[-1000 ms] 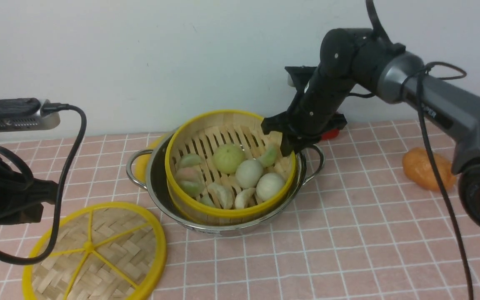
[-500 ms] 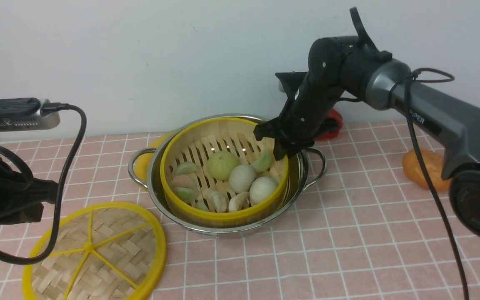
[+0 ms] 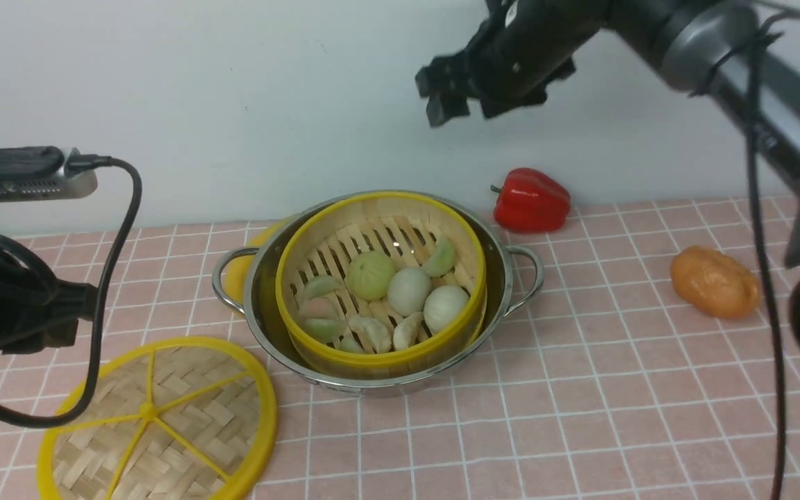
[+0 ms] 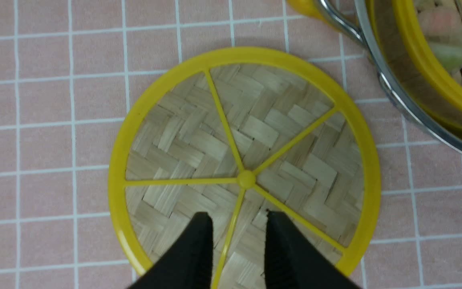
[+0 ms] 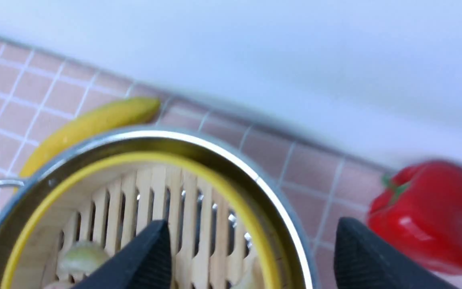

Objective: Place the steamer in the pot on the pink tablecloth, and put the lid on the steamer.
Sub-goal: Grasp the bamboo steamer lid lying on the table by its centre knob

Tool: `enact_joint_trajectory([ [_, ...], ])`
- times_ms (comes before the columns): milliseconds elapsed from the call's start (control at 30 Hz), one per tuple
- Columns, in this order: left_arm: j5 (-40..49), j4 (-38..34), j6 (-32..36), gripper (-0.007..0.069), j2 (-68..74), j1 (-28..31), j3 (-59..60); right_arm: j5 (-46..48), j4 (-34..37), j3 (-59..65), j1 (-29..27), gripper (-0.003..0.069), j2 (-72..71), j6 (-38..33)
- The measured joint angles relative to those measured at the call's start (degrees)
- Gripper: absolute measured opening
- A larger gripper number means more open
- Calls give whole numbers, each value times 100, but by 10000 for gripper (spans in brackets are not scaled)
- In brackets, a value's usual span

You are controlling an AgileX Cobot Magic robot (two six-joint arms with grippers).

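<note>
The steamer (image 3: 380,355), a bamboo basket with a yellow rim and several dumplings and buns inside, sits level in the steel pot (image 3: 501,274) on the pink tablecloth (image 3: 580,417). My right gripper (image 3: 445,97) hangs high above the pot's far side, open and empty; in the right wrist view the right gripper (image 5: 251,224) looks down on the steamer (image 5: 183,200) and pot rim (image 5: 231,154). The lid (image 3: 157,417) lies flat on the cloth at the front left. In the left wrist view my left gripper (image 4: 237,216) hovers over the lid (image 4: 243,160), fingers apart either side of a yellow spoke.
A red pepper (image 3: 532,200) lies behind the pot to the right by the white wall. An orange lump (image 3: 714,283) rests at the far right. A banana (image 5: 94,120) lies behind the pot's left handle (image 3: 223,274).
My right gripper let go of the steamer's far rim, opened wide and rose well above the pot. The steamer, tilted a second ago, has settled level inside the pot.
</note>
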Motion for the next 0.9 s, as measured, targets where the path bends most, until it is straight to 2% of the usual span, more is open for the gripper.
enact_joint_trajectory([
  [167, -111, -80, 0, 259, 378, 0, 0, 4, 1, 0, -5, 540, -907, -26],
  [267, -142, -80, 0, 269, 604, 0, 0, 4, 152, 0, -5, 541, -1376, -26],
  [400, -268, -87, 0, 274, 1077, 0, 0, -27, 532, 432, -5, 542, -2688, -187],
  [567, -440, -191, 0, 274, 1578, 0, 0, -46, 602, 1686, -5, 542, -4276, -441],
  [633, -558, -364, 23, 274, 1845, 0, 0, -46, 595, 2636, -5, 542, -5131, -609],
  [900, -687, -781, 362, 274, 2370, 0, 0, 23, 345, 4869, -5, 542, -7134, -664],
])
